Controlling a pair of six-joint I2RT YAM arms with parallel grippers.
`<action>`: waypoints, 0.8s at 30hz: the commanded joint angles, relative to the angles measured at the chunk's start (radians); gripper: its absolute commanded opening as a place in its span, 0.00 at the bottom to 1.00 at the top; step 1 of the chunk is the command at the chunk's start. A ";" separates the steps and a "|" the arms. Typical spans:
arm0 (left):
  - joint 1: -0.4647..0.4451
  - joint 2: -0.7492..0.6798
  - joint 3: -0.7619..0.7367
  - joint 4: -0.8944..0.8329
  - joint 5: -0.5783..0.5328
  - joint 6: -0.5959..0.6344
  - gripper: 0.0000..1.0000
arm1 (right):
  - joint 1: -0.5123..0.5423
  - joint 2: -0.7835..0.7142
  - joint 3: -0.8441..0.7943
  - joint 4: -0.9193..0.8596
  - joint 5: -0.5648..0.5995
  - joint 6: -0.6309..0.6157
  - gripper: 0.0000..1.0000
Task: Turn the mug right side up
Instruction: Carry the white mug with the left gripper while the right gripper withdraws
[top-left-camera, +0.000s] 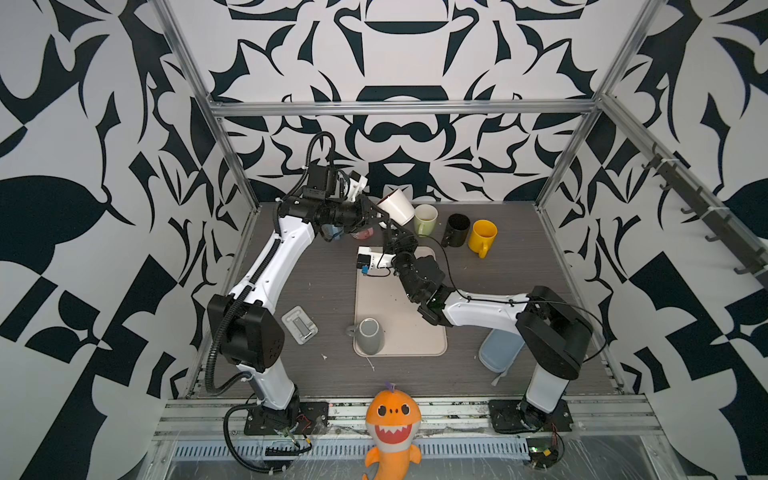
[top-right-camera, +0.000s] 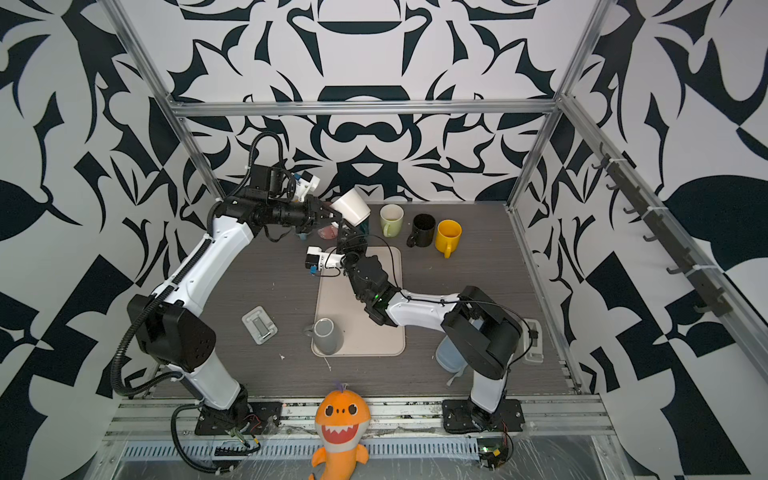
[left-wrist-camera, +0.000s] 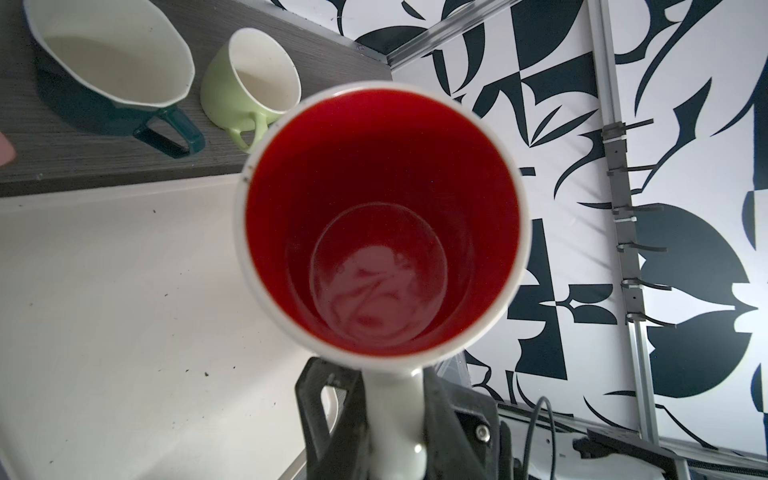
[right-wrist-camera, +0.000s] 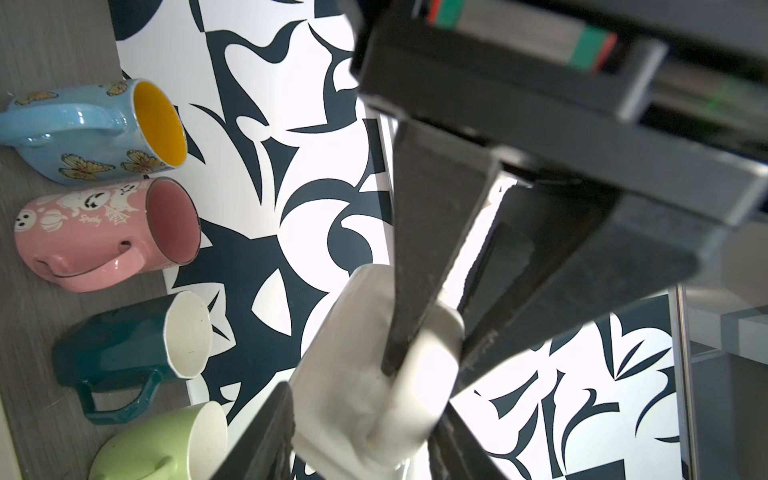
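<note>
White red-lined mug (top-left-camera: 395, 206) pinched by handle in left gripper (top-left-camera: 376, 216); right gripper (top-left-camera: 388, 230) spread underneath. Best lowered level, slowly.

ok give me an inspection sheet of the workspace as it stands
surface: grey wood-grain table with a beige mat in the middle
job's things: white mug with red inside, off the table and tilted, mouth toward the left wrist camera
clutter: grey mug upside down on the mat; green mug, black mug and yellow mug upright in the back row; orange shark toy at the front rail
grippers: left claw shut on the white mug's handle; right claw at the mug, jaws parted
cables: black conduit along the left arm
surroundings: black-and-white patterned walls, aluminium frame
</note>
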 joint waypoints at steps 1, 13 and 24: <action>-0.002 -0.011 -0.018 0.036 -0.036 -0.016 0.00 | 0.017 -0.069 0.051 0.255 -0.004 -0.009 0.57; 0.037 -0.028 -0.062 0.097 -0.052 -0.066 0.00 | 0.020 -0.091 0.026 0.277 0.046 -0.015 0.67; 0.074 -0.065 -0.106 0.161 -0.153 -0.068 0.00 | 0.025 -0.152 -0.005 0.243 0.151 0.088 0.68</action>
